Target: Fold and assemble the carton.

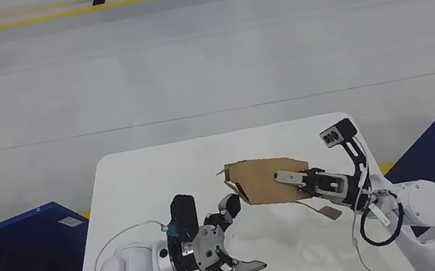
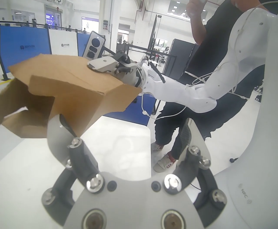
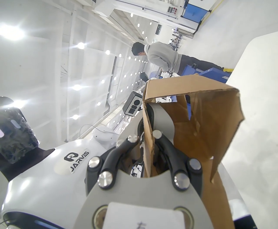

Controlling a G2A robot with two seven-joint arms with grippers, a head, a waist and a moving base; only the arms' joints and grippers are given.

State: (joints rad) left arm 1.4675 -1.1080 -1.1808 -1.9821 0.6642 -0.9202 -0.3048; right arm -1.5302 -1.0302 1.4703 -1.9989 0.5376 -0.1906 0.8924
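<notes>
Brown cardboard carton (image 1: 259,176), partly folded with one end open, is clamped by the right gripper (image 1: 290,179), which has one finger inside a wall and one outside. The left gripper (image 1: 247,233) is spread wide just beside the carton's open end, over the white surface (image 1: 140,192).

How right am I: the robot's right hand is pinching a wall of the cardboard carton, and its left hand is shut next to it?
Not quite. The left hand is open, spread wide beside the carton, as the left wrist view shows. The right hand does pinch a carton wall.
</notes>
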